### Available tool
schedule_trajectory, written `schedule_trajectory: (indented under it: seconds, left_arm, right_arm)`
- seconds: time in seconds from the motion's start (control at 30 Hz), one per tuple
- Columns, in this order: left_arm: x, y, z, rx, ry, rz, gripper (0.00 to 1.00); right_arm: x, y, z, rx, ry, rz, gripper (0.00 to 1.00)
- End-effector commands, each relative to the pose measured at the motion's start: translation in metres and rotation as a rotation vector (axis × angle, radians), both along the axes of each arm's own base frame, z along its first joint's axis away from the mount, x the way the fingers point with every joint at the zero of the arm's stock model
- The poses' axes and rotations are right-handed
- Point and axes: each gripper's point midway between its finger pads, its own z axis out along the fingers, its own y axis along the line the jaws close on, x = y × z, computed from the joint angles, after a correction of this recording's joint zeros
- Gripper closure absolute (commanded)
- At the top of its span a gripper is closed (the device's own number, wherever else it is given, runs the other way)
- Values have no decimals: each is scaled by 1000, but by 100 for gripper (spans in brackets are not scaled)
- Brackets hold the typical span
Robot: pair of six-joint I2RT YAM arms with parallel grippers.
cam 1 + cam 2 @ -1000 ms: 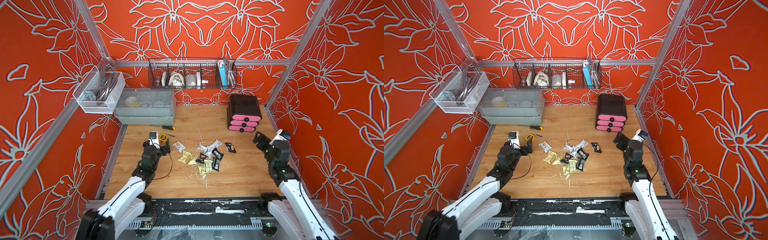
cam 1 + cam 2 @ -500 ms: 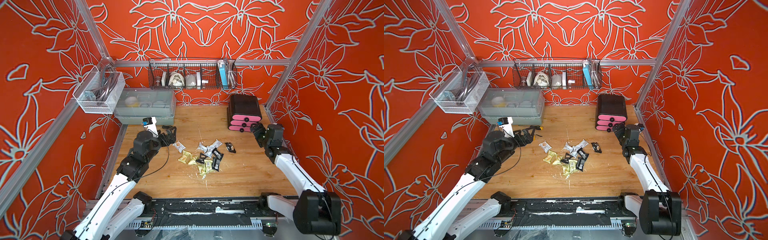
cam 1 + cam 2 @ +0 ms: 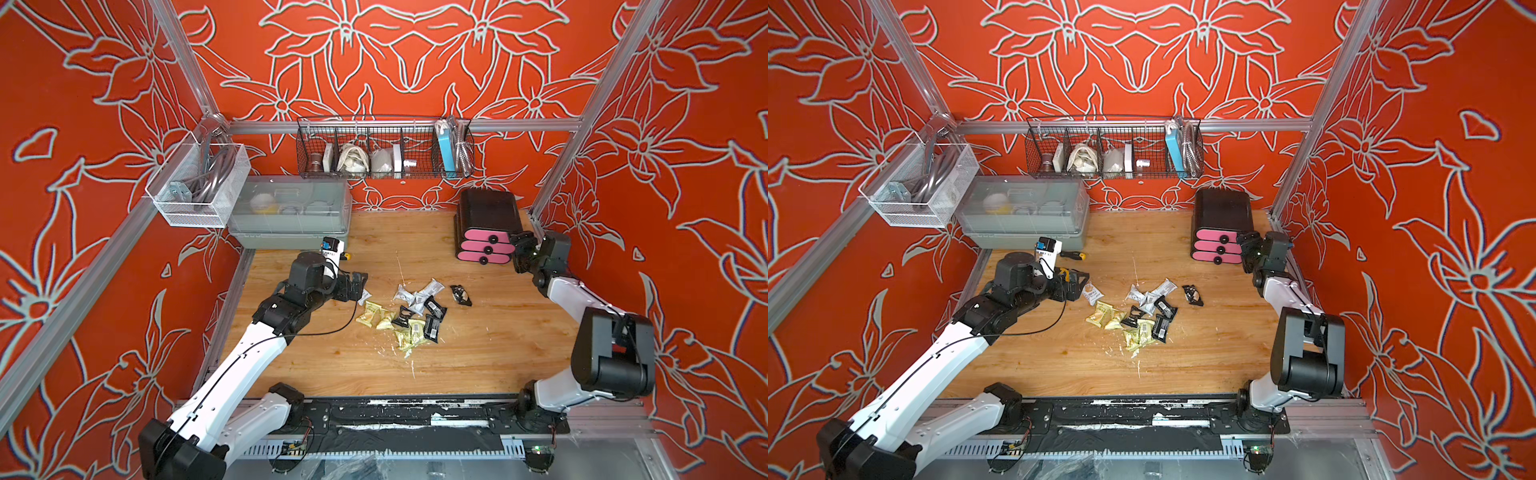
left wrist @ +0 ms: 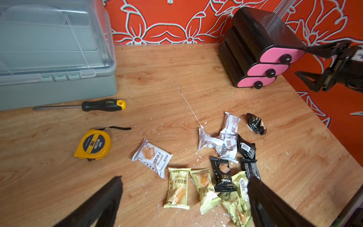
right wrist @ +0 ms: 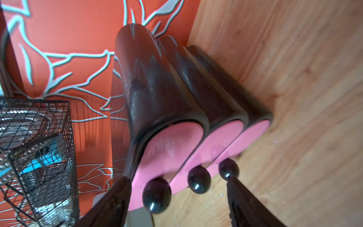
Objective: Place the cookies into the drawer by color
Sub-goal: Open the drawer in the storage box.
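Sorting not yet begun: on the pale wooden table (image 3: 478,353), the small black rounded chest with three stacked pink drawers (image 3: 488,212) stands at about 1 o'clock, close to the back wall. All three drawer fronts appear shut, and no packet can be seen inside.

The right tool (image 3: 515,251) sits at the chest's front with its jaws apart, and in the right wrist view the round black knob of the top drawer (image 5: 156,196) lies between them, not clamped. The likely first step is pulling that drawer open. The left tool (image 3: 357,286) hovers at 9 o'clock of the pile, jaws wide apart and empty.

The cookies (image 3: 409,316), small crinkly packets in black, white-silver and pale yellow-green, lie mixed in a loose heap at the table's centre. One white-silver packet (image 4: 152,157) lies apart at the heap's 9 o'clock, nearest the left tool. One black packet (image 4: 256,123) lies alone at its 2 o'clock, towards the chest.

Every packet remains to be moved, and each colour has yet to get its drawer.
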Motion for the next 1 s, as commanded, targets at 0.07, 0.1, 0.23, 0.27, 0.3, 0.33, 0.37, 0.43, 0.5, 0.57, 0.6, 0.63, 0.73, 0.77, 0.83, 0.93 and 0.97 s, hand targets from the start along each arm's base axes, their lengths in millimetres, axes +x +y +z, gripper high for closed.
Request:
schedule_trajectory:
  seconds: [0.07, 0.1, 0.23, 0.27, 0.3, 0.33, 0.37, 0.43, 0.5, 0.57, 0.6, 0.63, 0.73, 0.77, 0.83, 0.93, 0.97]
  left_arm:
    - [-3, -1, 10, -26, -38, -14, 2]
    - [-3, -1, 9, -25, -38, -11, 2]
    - [-2, 2, 7, -21, -31, 1, 2]
    - [-2, 3, 7, -21, -29, 4, 2]
    - [-1, 3, 7, -21, -27, 5, 2]
    - [-1, 4, 6, -22, -26, 8, 2]
    - [-1, 4, 7, -24, -28, 10, 2]
    - [-1, 6, 6, -28, -29, 16, 2]
    - [-1, 6, 6, -31, -29, 19, 2]
    - [-1, 7, 5, -32, -27, 21, 2]
    - [-1, 7, 5, -31, -27, 23, 2]
    - [-1, 7, 5, -31, -25, 23, 2]
    - [-2, 8, 4, -30, -26, 26, 2]
    - [-2, 8, 3, -29, -24, 25, 2]
    - [-2, 8, 3, -31, -24, 25, 2]
    - [-2, 9, 3, -32, -23, 28, 2]
    - [-2, 9, 3, -31, -23, 29, 2]
  right_arm:
    - [20, 15, 20, 74, -92, 86, 26]
    - [21, 15, 19, 72, -93, 89, 27]
    - [24, 20, 16, 82, -99, 111, 34]
    - [23, 21, 15, 88, -97, 114, 34]
    - [21, 22, 13, 94, -92, 113, 34]
    - [20, 23, 13, 92, -96, 114, 35]
    - [19, 25, 11, 92, -93, 116, 35]
    - [15, 29, 10, 96, -91, 122, 36]
    - [11, 31, 9, 96, -92, 117, 37]
    - [9, 33, 8, 90, -90, 108, 39]
    - [8, 35, 6, 94, -88, 109, 40]
    - [7, 37, 5, 100, -87, 111, 40]
    - [8, 35, 3, 99, -88, 97, 41]
    - [9, 35, 3, 99, -89, 96, 42]
    - [11, 36, 4, 103, -94, 95, 45]
    - [14, 38, 2, 115, -94, 94, 47]
    - [15, 38, 0, 116, -91, 91, 47]
